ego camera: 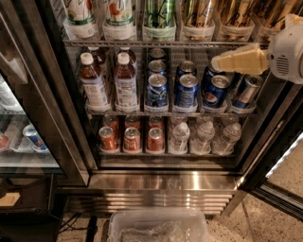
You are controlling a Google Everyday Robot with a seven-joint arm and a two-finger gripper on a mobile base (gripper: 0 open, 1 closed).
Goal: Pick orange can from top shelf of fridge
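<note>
The fridge (161, 182) stands open in front of me. Its top shelf (142, 43) is a wire rack at the top of the view with clear lane trays. Several tall gold-orange cans (197, 13) stand on its right half, cut off by the frame's top edge. A tall green can (160, 14) stands just left of them. My gripper (215, 62), cream-coloured on a white wrist, reaches in from the right. It hangs just below the top shelf's rail, in front of the blue cans and under the orange cans. It holds nothing that I can see.
The middle rack holds two brown bottles (93, 80) and short blue cans (186, 90). The lower rack holds red-orange soda cans (131, 139) and clear water bottles (203, 137). A clear plastic bin (158, 227) sits on the floor in front. Another cooler door (23, 137) is at left.
</note>
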